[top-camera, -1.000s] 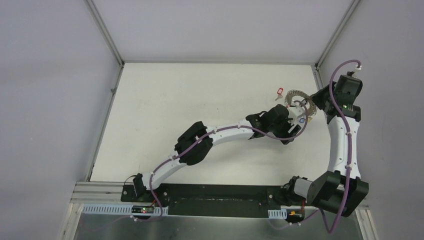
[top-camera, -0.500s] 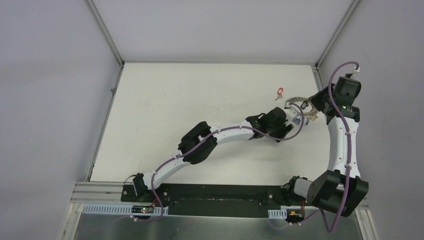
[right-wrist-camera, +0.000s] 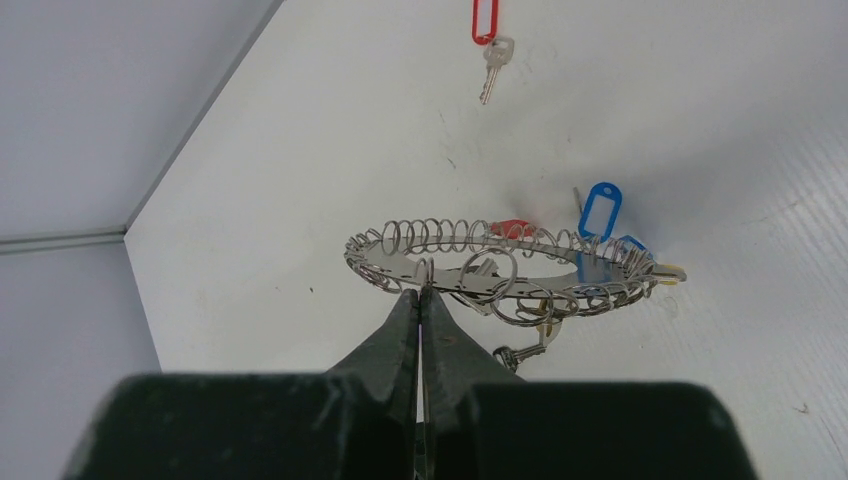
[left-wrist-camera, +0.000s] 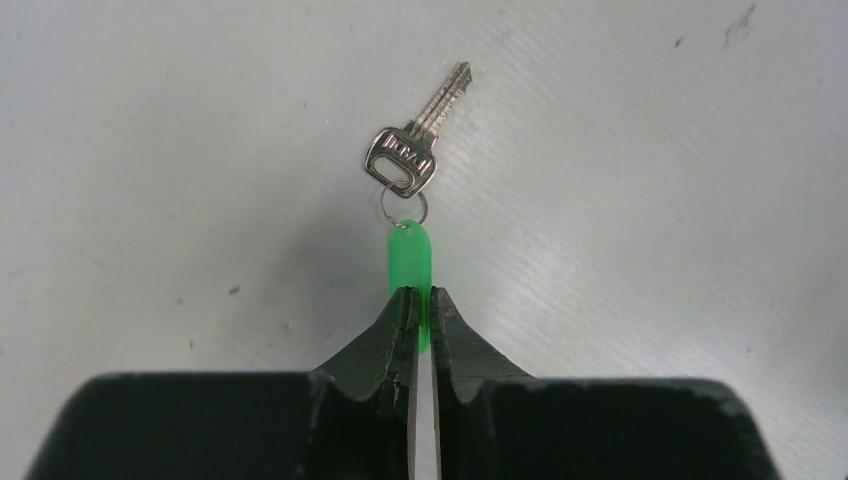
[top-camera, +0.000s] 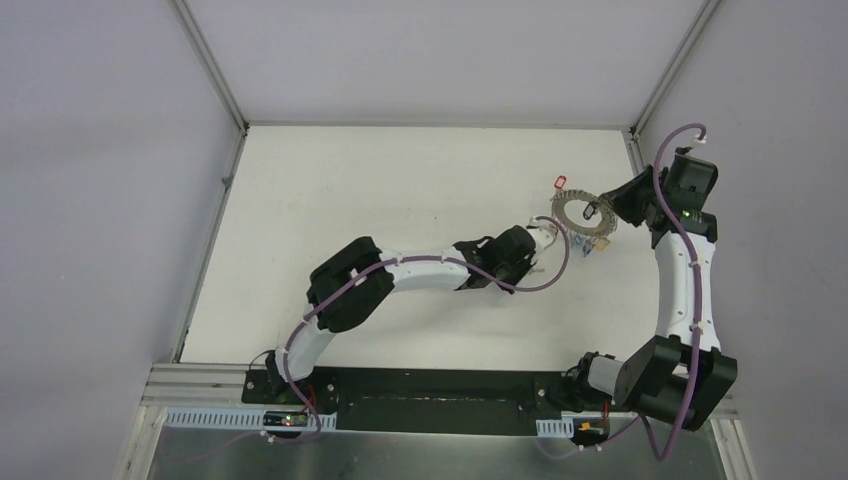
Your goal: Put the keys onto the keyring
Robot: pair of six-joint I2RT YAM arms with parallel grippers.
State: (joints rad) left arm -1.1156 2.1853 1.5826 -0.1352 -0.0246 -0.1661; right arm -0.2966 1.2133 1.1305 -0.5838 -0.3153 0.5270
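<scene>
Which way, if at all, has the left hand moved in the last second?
Yes. In the top view the left hand has pulled back leftward, away from the far right corner of the white table, now shut on a green-tagged silver key.

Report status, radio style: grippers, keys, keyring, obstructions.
Left gripper shut on green-tagged key, by its tag. Right gripper shut on keyring rim. Red-tagged key loose. Nothing in the way.

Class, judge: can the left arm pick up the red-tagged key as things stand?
Probably not yet: the left gripper is shut on the green tag, and the red-tagged key lies beyond the keyring, held by the right gripper.
</scene>
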